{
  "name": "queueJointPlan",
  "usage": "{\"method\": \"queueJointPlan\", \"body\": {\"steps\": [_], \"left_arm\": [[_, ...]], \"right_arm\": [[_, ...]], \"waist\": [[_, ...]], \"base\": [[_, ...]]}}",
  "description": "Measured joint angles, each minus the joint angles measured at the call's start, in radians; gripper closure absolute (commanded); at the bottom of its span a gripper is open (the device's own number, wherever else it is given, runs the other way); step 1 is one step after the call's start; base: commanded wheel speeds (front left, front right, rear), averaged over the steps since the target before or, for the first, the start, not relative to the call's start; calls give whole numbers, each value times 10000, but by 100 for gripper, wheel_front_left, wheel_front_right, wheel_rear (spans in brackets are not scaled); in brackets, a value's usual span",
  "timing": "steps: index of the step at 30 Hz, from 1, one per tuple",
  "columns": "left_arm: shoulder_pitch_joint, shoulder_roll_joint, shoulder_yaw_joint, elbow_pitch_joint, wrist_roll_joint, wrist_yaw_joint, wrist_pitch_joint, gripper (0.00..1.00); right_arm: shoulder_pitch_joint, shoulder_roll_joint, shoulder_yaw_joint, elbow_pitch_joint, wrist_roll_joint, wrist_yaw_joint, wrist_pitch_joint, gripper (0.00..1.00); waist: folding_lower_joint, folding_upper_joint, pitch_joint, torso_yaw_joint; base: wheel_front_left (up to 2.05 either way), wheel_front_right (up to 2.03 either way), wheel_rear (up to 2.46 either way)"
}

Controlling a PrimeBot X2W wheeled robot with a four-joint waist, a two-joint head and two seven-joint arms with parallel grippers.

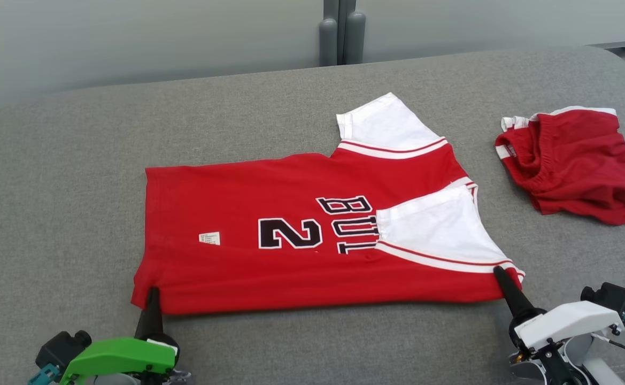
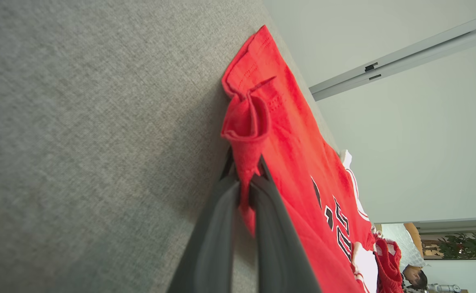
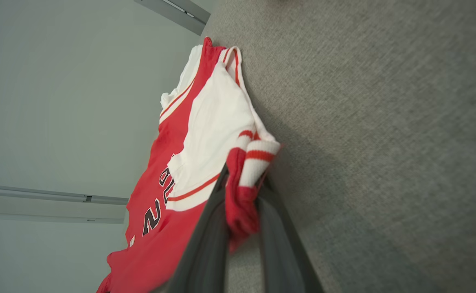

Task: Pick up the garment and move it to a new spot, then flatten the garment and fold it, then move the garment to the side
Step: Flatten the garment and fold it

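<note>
Left gripper [image 1: 152, 295] clamped tight on the jersey's [image 1: 248, 198] near hem corner, red cloth bunched between its fingers. Right gripper [image 1: 501, 275] pinched narrow on the near shoulder edge, red-and-white trim caught in it. Jersey lies flat mid grey padded surface [image 1: 66, 176], near edge folded over, one white sleeve over the lettering. Red shorts [image 1: 574, 160] apart, far right. Pale wall [image 1: 130, 37] beyond.

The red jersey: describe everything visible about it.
The red jersey is knit cloth with white sleeves trimmed in red stripes, black lettering, a "2" and a small white label. It lies flat on the grey padded surface, near sleeve folded onto the lettering. The left gripper pinches its hem corner, the right gripper its striped sleeve corner.
</note>
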Motion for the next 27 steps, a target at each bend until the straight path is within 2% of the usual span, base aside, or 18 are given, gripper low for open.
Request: {"method": "queueJointPlan", "body": {"steps": [15,16,17,18,19,20,21,27], "left_arm": [[1115,198,-267,-993,265,690,107,100],[1153,198,-309,-1053,267,692,109,100],[1176,213,-376,-1080,320,777,115,100],[1204,251,-451,-1093,428,821,117,94],[1227,291,-479,-1108,481,869,119,63],[1242,341,-483,-1135,485,872,119,31],[1256,405,-481,-1164,533,911,117,0],[1453,869,-313,-1423,1007,1047,102,0]], "right_arm": [[1019,-320,48,-612,159,-12,439,100],[1020,-322,65,-629,157,-21,470,90],[1023,-330,96,-631,136,-79,476,69],[1026,-343,111,-633,109,-121,476,53],[1033,-366,119,-635,105,-125,477,20],[1048,-387,123,-639,105,-198,481,0],[1088,-424,127,-644,100,-207,481,0],[1466,-993,21,-663,-132,-552,479,0]], "waist": [[0,0,-169,-22],[0,0,-174,-23],[0,0,-178,-25],[0,0,-182,-29],[0,0,-187,-35],[0,0,-191,-41],[0,0,-194,-48],[0,0,-191,-98]], "base": [[0,0,0],[0,0,0],[0,0,0],[0,0,0],[0,0,0],[0,0,0],[0,0,0],[0,0,0]]}}
